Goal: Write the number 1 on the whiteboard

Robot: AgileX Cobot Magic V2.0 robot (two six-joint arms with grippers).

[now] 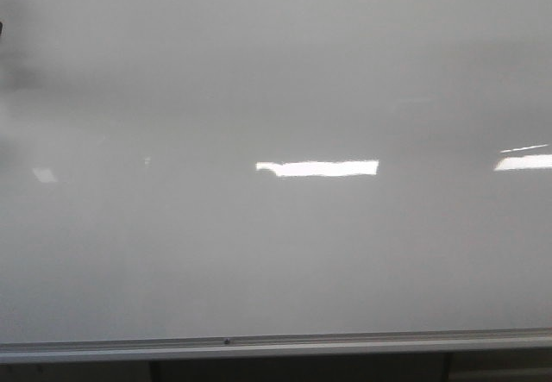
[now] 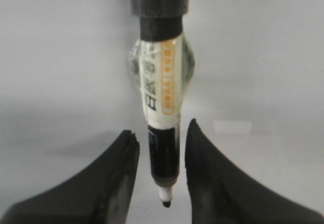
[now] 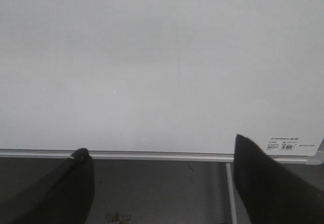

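Observation:
The whiteboard [image 1: 276, 253] fills the front view, glossy white-grey, with its silver frame rail [image 1: 259, 345] along the lower edge. No black stroke of the number 1 shows on it in any view. In the left wrist view my left gripper [image 2: 161, 129] points at the board [image 2: 61, 57]. A black-and-white marker [image 2: 162, 87] runs down between the fingers, with a narrow gap on each side. Its black tip [image 2: 165, 203] is close to the board; contact cannot be told. My right gripper [image 3: 159, 144] is open and empty, facing the board's lower rail [image 3: 152, 154].
Bright rectangular light reflections [image 1: 319, 168] lie across the board. A small label [image 3: 286, 144] sits at the board's lower right corner. Below the rail is a dark surface [image 3: 162, 193] with a thin white strip [image 3: 230, 193]. A dark blurred shape [image 1: 2, 28] shows at the front view's left edge.

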